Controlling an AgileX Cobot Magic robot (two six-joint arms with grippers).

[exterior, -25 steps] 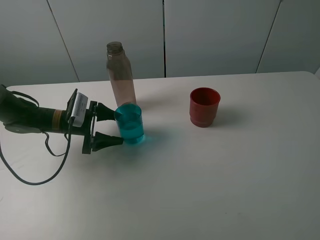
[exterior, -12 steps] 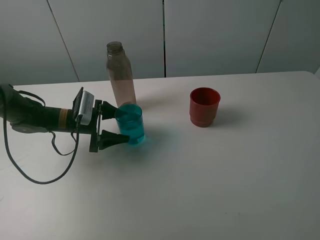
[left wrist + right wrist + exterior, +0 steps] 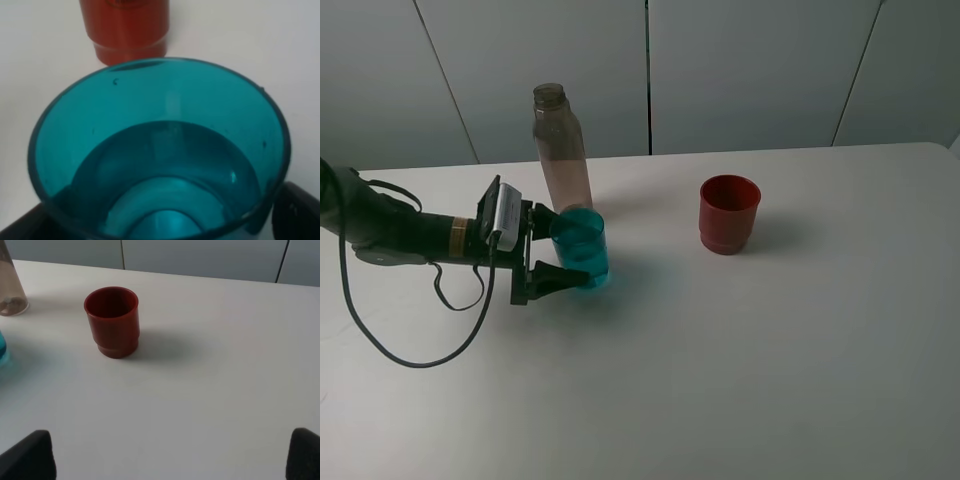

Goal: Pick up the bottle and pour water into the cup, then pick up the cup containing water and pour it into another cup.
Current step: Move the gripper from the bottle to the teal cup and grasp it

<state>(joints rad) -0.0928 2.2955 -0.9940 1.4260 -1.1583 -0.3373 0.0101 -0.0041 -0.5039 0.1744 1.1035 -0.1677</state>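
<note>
The teal cup (image 3: 582, 248) stands on the white table (image 3: 740, 360) with water in it, just in front of the bottle (image 3: 561, 150). My left gripper (image 3: 566, 247) is open, with one finger on each side of the teal cup near its base. In the left wrist view the cup (image 3: 160, 150) fills the picture, with a dark fingertip (image 3: 300, 210) beside it and the red cup (image 3: 127, 25) beyond. The red cup (image 3: 729, 213) stands upright to the right. My right gripper (image 3: 167, 457) is open and empty, out of the exterior view, facing the red cup (image 3: 112, 320).
The bottle's base (image 3: 10, 285) and an edge of the teal cup (image 3: 2, 352) show in the right wrist view. A black cable (image 3: 380, 335) loops from the left arm over the table. A grey panelled wall (image 3: 750, 70) stands behind the table.
My left gripper has slid right towards the teal cup, so that its open fingers now straddle it. The cups and the bottle have not moved.
</note>
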